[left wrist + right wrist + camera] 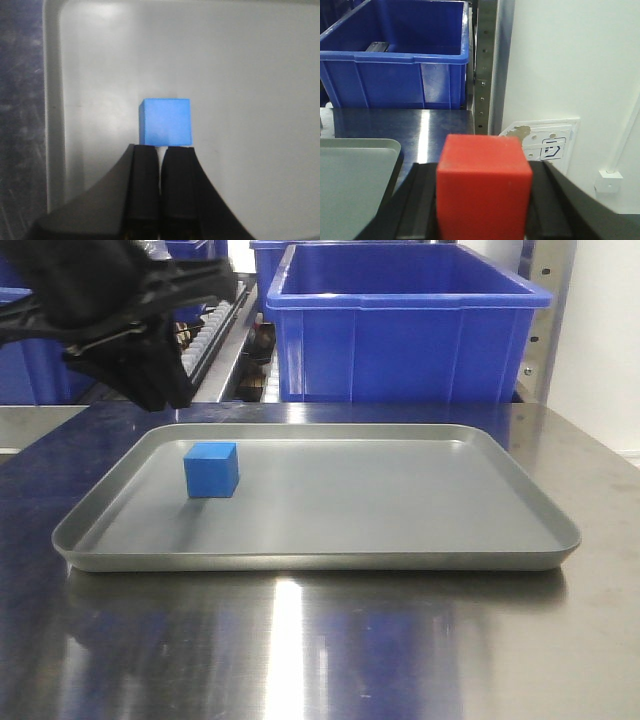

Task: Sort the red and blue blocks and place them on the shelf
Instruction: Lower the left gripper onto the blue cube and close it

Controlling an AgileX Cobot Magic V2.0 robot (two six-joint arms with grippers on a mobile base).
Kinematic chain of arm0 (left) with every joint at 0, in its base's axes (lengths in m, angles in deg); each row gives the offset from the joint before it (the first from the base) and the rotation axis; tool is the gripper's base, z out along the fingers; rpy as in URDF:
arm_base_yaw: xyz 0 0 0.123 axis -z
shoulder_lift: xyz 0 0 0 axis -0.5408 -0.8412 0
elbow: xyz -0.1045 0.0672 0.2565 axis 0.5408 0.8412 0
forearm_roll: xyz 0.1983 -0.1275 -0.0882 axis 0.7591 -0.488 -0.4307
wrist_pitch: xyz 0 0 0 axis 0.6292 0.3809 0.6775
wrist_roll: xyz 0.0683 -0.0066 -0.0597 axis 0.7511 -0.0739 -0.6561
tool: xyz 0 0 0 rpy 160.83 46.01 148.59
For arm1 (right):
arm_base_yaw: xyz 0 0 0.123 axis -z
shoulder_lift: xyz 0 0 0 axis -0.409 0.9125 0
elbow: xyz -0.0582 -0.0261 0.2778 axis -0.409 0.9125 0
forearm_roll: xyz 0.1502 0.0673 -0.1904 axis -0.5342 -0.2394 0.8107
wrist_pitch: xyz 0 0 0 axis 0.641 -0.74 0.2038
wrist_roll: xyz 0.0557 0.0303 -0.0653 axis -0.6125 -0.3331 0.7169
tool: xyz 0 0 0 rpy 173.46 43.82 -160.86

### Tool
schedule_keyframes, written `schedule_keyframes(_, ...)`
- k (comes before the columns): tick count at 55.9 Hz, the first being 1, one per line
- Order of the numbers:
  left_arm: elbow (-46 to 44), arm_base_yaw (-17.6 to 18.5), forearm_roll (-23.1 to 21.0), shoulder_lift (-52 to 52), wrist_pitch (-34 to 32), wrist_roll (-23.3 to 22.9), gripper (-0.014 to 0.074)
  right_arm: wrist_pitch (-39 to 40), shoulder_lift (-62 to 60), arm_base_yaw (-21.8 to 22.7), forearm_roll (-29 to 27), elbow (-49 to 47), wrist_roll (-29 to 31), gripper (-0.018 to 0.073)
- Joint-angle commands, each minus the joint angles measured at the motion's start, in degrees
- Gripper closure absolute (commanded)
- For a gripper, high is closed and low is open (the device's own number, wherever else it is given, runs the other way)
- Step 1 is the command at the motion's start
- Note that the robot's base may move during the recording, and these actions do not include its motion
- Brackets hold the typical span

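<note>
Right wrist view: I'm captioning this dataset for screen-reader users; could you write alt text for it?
A red block fills the foreground, clamped between the right gripper's black fingers. Behind it are a steel worktable, a blue bin, the grey tray's corner at left, and a white wall at right.

grey tray [400, 500], blue bin [400, 350] (large), steel worktable [300, 660]

In the front view the left tool [165, 390] is a dark blur, its arm cut off by the top left corner. The pale items [215, 325] on the shelf [232, 365] behind it are too small to tell. From the left wrist, its closed fingers [145, 190] cover the blue block's [166, 120] lower edge. From the right wrist, the red block [482, 187] runs off the bottom edge, hiding the right tool [482, 200] pads clamping it and part of a white panel on the wall.
</note>
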Motion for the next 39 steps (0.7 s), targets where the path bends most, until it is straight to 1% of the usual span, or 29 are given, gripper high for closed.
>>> schedule_keyframes(1,-6.2,0.6,2.9,-1.2,6.3,-3.2,0.0516,4.8,0.5,0.1,0.6,-1.7,0.0,0.0186)
schedule_keyframes(3,-8.2,0.6,3.1,-2.6,9.4,-3.2,0.0516,4.8,0.5,0.1,0.6,-1.7,0.0,0.0186)
schedule_keyframes(8,-12.2,0.8,4.0,-5.7,12.6,-4.8,0.0503,4.8,0.5,0.1,0.6,-1.7,0.0,0.0186)
schedule_keyframes(12,-15.2,1.3,4.5,-7.4,13.4,-4.8,0.0454,4.8,0.5,0.1,0.6,-1.7,0.0,0.0186)
schedule_keyframes(15,-16.9,1.7,4.5,-8.3,13.5,-4.8,0.0397,4.8,0.5,0.1,0.6,-1.7,0.0,0.0186)
schedule_keyframes(19,-18.4,2.0,3.6,-9.4,13.8,-4.8,0.0274,4.8,0.5,0.1,0.6,-1.7,0.0,0.0186)
schedule_keyframes(24,-19.2,2.0,3.0,-10.6,15.7,-4.9,0.0081,4.8,0.5,0.1,0.6,-1.7,0.0,0.0186)
schedule_keyframes(27,-19.2,2.0,3.0,-11.1,16.2,-5.4,0.0012,4.8,0.5,0.1,0.6,-1.7,0.0,0.0186)
schedule_keyframes(31,-19.2,2.0,2.9,-11.5,16.3,-5.5,-0.0022,4.8,0.5,0.1,0.6,-1.7,0.0,0.0186)
schedule_keyframes(39,-19.2,2.0,2.9,-12.0,14.6,-5.5,-0.0001,4.8,0.5,0.1,0.6,-1.7,0.0,0.0186)
